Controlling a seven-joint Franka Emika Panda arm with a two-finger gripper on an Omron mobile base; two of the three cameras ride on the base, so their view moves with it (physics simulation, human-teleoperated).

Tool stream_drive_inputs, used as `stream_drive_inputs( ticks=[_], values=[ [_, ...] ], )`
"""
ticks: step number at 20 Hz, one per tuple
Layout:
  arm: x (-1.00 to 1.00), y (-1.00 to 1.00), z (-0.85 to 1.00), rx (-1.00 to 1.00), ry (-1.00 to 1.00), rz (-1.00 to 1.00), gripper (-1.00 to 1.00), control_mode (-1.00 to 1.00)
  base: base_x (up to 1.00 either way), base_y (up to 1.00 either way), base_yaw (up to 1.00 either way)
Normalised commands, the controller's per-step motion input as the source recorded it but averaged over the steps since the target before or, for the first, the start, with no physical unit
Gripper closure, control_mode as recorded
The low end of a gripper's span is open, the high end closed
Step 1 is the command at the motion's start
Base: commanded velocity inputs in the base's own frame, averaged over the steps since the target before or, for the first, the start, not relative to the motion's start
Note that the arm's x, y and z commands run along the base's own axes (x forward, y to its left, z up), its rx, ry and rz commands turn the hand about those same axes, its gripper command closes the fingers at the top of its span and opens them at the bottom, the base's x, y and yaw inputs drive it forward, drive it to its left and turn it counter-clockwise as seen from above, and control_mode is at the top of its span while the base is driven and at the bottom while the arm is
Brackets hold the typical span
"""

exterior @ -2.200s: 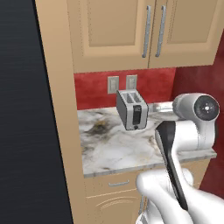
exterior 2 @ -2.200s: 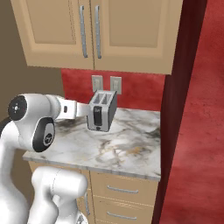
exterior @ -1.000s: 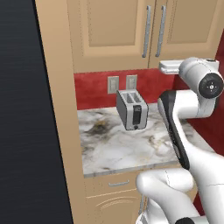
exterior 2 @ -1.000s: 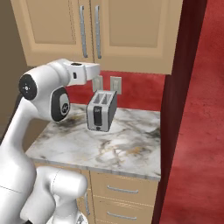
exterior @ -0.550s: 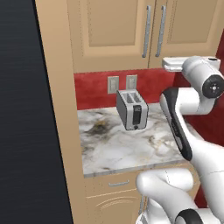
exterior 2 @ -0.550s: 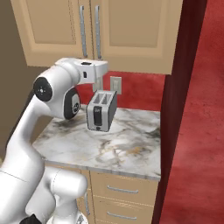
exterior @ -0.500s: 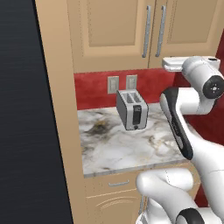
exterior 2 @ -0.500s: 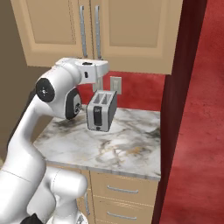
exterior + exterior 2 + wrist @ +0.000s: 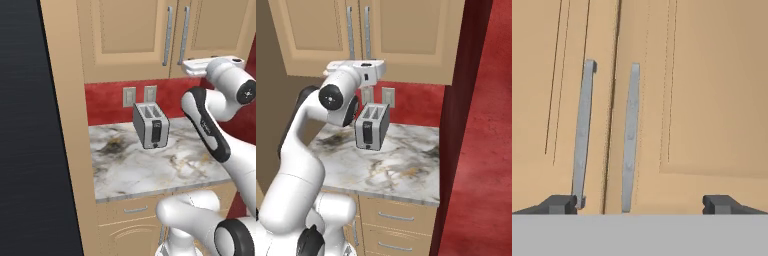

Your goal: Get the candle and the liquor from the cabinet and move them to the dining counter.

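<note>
The tan wall cabinet (image 9: 129,36) (image 9: 406,35) hangs over the worktop with both panelled doors shut. Whatever is inside is hidden, so the candle and the liquor are out of view, and so is the dining counter. In the hand view its two silver bar handles (image 9: 582,135) (image 9: 630,136) stand either side of the door seam. My gripper (image 9: 641,204) is open and empty, level with the handles' lower ends; the right handle falls between the fingertips (image 9: 560,204), the left one at the left tip. From the base views my hand (image 9: 199,65) (image 9: 370,67) sits at the cabinet's bottom edge.
A silver toaster (image 9: 151,125) (image 9: 372,126) stands on the small marble worktop (image 9: 135,167) under the cabinet, before a red backsplash with two outlets (image 9: 129,96). A tall dark panel (image 9: 30,150) bounds the left, a dark red wall (image 9: 461,125) the right. Drawers (image 9: 391,217) lie below.
My arm has swung up from worktop height to the cabinet's lower edge, and the hand has edged closer to the door handles. Toaster and doors have not moved.
</note>
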Motion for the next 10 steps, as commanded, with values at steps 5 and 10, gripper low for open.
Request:
stream_drive_inputs(
  ticks=[5,10],
  values=[
    [0.15,0.00,0.17,-0.03,0.00,0.07,-1.00,-1.00,0.00,0.00,0.00],
    [0.00,0.13,0.00,-0.05,-0.12,0.00,-1.00,-1.00,0.00,0.00,0.00]
  ],
)
